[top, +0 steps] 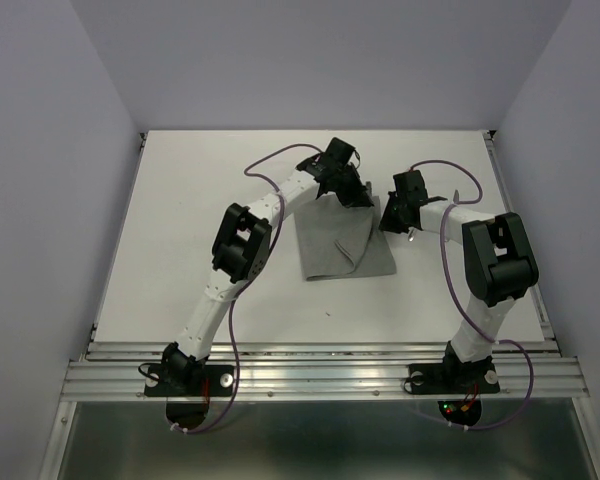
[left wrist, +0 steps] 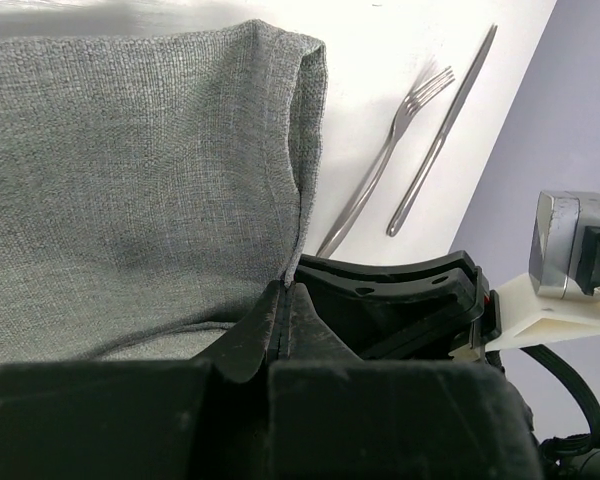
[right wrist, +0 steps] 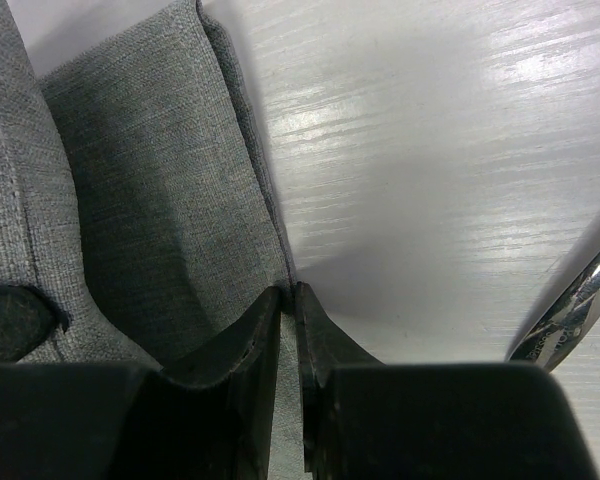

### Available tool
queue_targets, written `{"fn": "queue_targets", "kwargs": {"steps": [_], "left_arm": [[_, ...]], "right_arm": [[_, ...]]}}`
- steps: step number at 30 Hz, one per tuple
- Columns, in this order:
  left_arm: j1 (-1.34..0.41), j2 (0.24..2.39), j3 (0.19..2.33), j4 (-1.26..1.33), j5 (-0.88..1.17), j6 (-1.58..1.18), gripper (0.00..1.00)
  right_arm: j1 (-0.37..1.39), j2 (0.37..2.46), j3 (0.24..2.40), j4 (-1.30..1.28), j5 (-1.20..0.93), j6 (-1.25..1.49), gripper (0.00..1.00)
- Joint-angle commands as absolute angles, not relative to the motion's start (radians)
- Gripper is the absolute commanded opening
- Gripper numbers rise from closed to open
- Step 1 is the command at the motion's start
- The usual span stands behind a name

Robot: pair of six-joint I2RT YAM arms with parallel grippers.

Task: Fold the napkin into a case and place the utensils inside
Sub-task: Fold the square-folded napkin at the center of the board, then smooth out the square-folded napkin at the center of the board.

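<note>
Worktop [top: 200, 220]: white, carries the napkin and utensils.
Napkin [top: 330, 250], near edge: lies flat, and neither arm is on it.
Napkin, middle: the cloth is doubled over along its right side with soft ridges showing. It is a loose fold, not yet a narrow case.
Fork [left wrist: 380, 165] and knife [left wrist: 442, 130]: side by side on bare worktop just beside the napkin's right edge, not touching it. From overhead they are mostly hidden under the right wrist.
Right gripper [right wrist: 290, 300]: partway along the napkin's right edge, jaws nipped on the folded edge. The metal glint beside it is probably a utensil.
Left gripper [left wrist: 285, 295]: at the napkin's far edge, jaws pressed tight on the hem.
Napkin handling: thin, limp and light, so it will likely sag and its layers may slide apart. Pinch it at the hem or corners, through both layers.
Utensil handling: stiff, slick and lying low. Take them mid-handle.
</note>
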State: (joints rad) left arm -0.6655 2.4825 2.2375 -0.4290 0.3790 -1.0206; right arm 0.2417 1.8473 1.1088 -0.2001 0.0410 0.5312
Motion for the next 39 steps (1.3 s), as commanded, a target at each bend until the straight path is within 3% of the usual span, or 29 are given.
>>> {"fn": "queue_targets", "kwargs": {"steps": [1, 4, 6, 14, 19, 26, 32, 39], "left_arm": [[-0.670, 2.464, 2.232, -0.385, 0.403, -1.023, 0.00], [-0.672, 2.480, 2.230, -0.368, 0.440, -1.023, 0.00], [-0.672, 2.490, 2.235, -0.371, 0.474, -1.016, 0.19], [-0.669, 2.384, 2.197, -0.420, 0.442, -0.910, 0.37], [-0.654, 2.278, 2.142, -0.469, 0.434, -0.807, 0.36], [-0.560, 2.100, 1.769, -0.387, 0.413, -0.758, 0.31], [-0.526, 2.005, 1.597, -0.416, 0.341, -0.658, 0.31], [-0.499, 1.950, 1.467, -0.397, 0.333, -0.634, 0.31]], "right_arm": [[0.241, 1.896, 1.077, -0.259, 0.034, 0.534, 0.17], [0.241, 1.894, 1.077, -0.258, 0.034, 0.537, 0.17], [0.241, 1.876, 1.071, -0.261, 0.060, 0.545, 0.18], [0.206, 1.708, 1.023, -0.279, 0.094, 0.540, 0.25], [0.196, 1.632, 1.002, -0.313, 0.068, 0.532, 0.27], [0.196, 1.555, 1.003, -0.334, -0.083, 0.525, 0.36], [0.337, 1.581, 1.025, -0.345, -0.081, 0.558, 0.60], [0.515, 1.664, 1.089, -0.363, 0.069, 0.575, 0.62]]}}
